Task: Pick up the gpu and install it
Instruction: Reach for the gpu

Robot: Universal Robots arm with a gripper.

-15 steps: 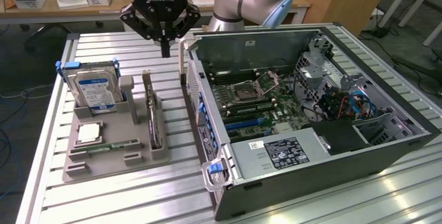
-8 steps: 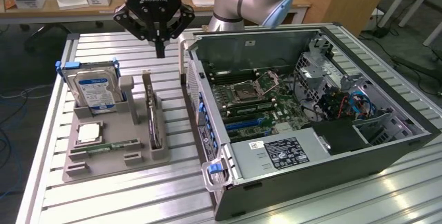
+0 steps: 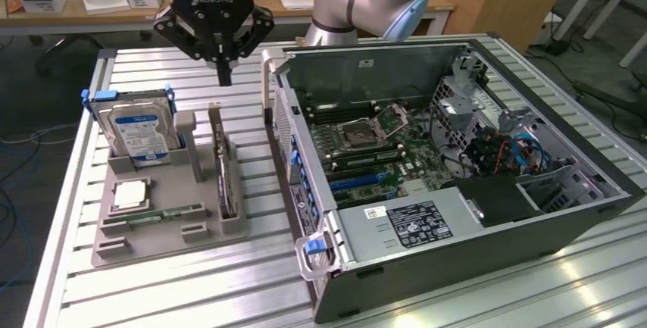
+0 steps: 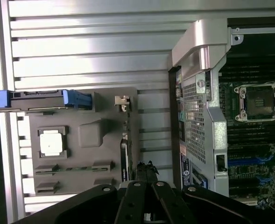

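The gpu (image 3: 224, 170) is a thin dark card standing on edge in a slot of the grey holder (image 3: 167, 241) on the table. In the wrist view the gpu (image 4: 124, 156) shows edge-on, with its silver bracket end (image 4: 122, 101) at one end. My gripper (image 3: 224, 76) hangs in the air above the far end of the card, apart from it. Its fingers meet in a point and hold nothing. The gripper (image 4: 146, 169) in the wrist view sits just beside the card's line.
The open computer case (image 3: 303, 146) lies at the exterior view's right of the holder, with the motherboard (image 3: 379, 150) exposed. The holder also carries a blue-labelled hard drive (image 3: 139, 135), a processor (image 3: 132, 192) and a green memory stick (image 3: 167, 213). The slatted table (image 3: 182, 298) surrounds them.
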